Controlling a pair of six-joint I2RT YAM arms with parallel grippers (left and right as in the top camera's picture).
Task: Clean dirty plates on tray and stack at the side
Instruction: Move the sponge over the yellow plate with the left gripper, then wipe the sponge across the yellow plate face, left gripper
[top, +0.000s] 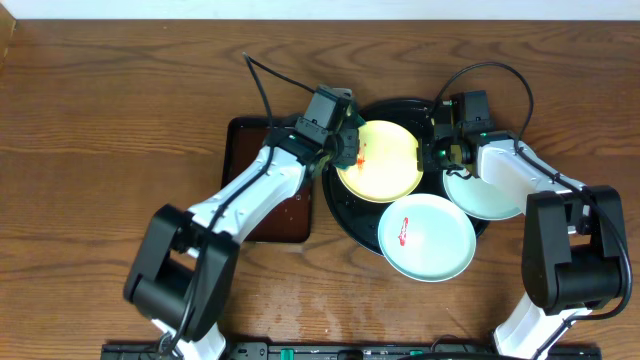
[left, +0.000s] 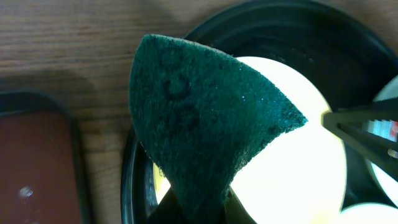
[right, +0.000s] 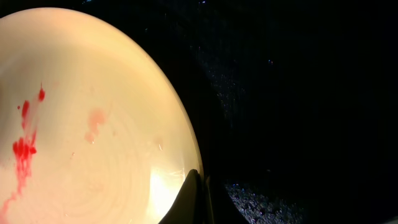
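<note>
Left hand (top: 348, 150) clamped a green pad (left: 205, 118) over the smeared yellow plate (top: 392, 172); right hand (top: 442, 152) pinched its rim. I counted 0 of 3 stacked.

Pale yellow plate (top: 385, 165) bearing a bright red smear (right: 23, 149). Front mint-white plate (top: 428, 240), streaked red; right mint-white plate (top: 490, 198), same pale tint. Glossy black tray (top: 352, 215). Dark reddish brown tray (top: 290, 220). Dark green, finely speckled scouring pad (left: 205, 118). Brown, wood-grained table (top: 100, 120).

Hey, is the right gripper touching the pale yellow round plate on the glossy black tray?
Touching. In the right wrist view the right gripper has its dark fingertip on the rim of the pale yellow round plate, with no gap.
</note>
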